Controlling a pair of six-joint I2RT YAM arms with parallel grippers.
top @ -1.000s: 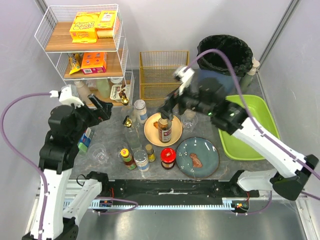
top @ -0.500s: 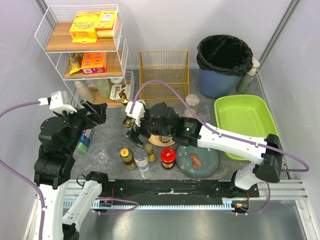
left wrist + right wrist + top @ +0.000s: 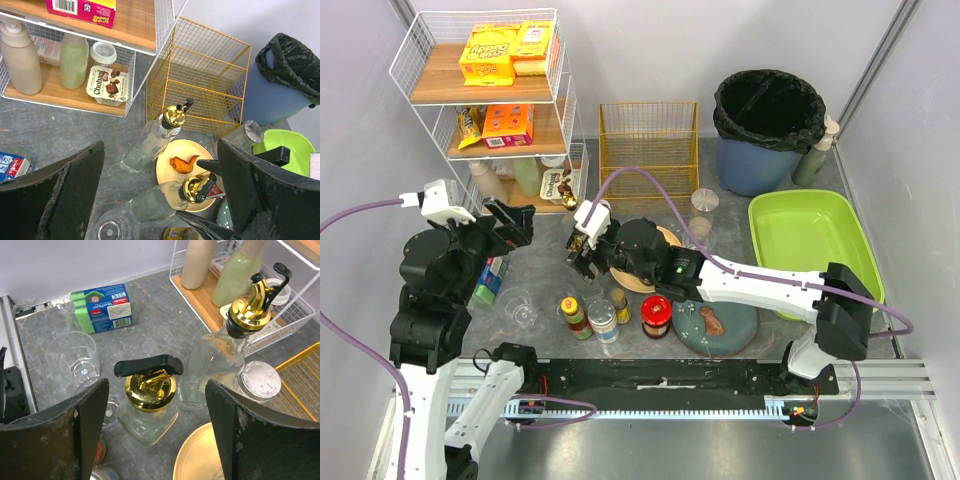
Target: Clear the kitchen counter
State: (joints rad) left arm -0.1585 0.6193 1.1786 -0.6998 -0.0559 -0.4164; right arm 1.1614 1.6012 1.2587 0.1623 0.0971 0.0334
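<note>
Kitchen counter [image 3: 155, 310]: mottled grey slab under both arms, running from the wire rack [image 3: 480, 90] at far left to the green tray [image 3: 810, 250] at right. It is crowded.

Right gripper [image 3: 582, 250]: fingers spread wide but closing, between them the top of the lever-capped bottle [image 3: 147, 400]. This stands left of centre on the counter, just left of the yellow plate [image 3: 200, 460]. We cannot tell from the wrist view whether there is contact.

Left gripper [image 3: 160, 150]: also spread, but empty, above the counter's left part.

Handling, our judgement:
- The bottle is clear glass and looks close to empty, so it should be light. It is also rigid, slick and breakable.
- It is tall with a metal top, so it is likely to tip if nudged.
- We would hold it on the neck under the gold collar or across the shoulders.
- We would avoid the black lever, which may flip.

Neighbours are tight. The second pourer bottle [image 3: 220, 360] is just behind it, slightly to the left, and the plastic cup [image 3: 72, 357] is near on the left. We would keep the approach nearly level.
</note>
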